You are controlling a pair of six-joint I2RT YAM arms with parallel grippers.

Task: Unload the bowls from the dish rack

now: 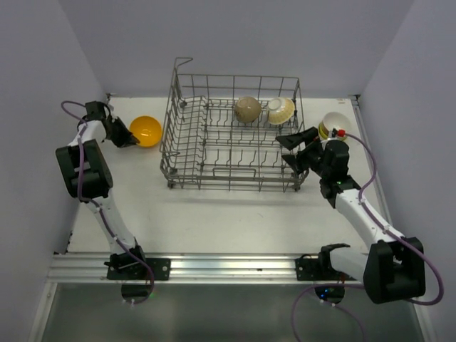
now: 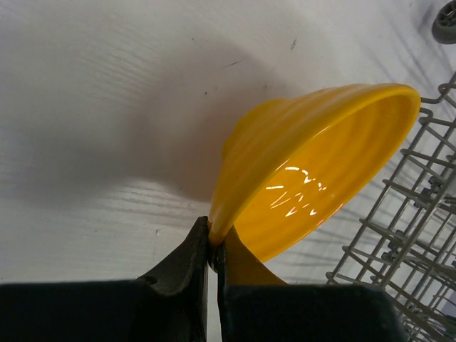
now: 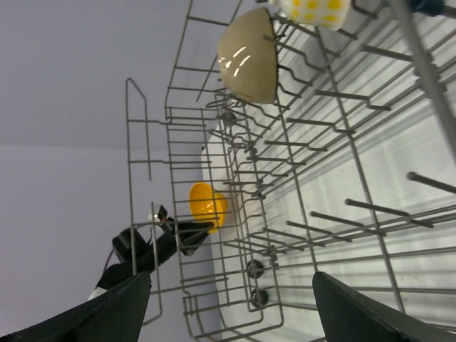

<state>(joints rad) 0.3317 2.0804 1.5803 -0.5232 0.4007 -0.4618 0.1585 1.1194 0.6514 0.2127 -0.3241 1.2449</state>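
The grey wire dish rack (image 1: 187, 135) stands mid-table. A tan bowl (image 1: 247, 109) and a white bowl with yellow dots (image 1: 281, 110) lean in its back row; both also show in the right wrist view, the tan bowl (image 3: 249, 57) and the dotted bowl (image 3: 313, 11). My left gripper (image 1: 130, 135) is shut on the rim of a yellow bowl (image 1: 145, 131) left of the rack, holding it tilted (image 2: 320, 171). My right gripper (image 1: 291, 151) is open and empty at the rack's right side, looking in through the wires (image 3: 231, 313).
A white bowl (image 1: 336, 121) sits on the table right of the rack, behind my right arm. Walls close in the table at left, back and right. The rack's tall grid side (image 2: 420, 214) stands just right of the yellow bowl.
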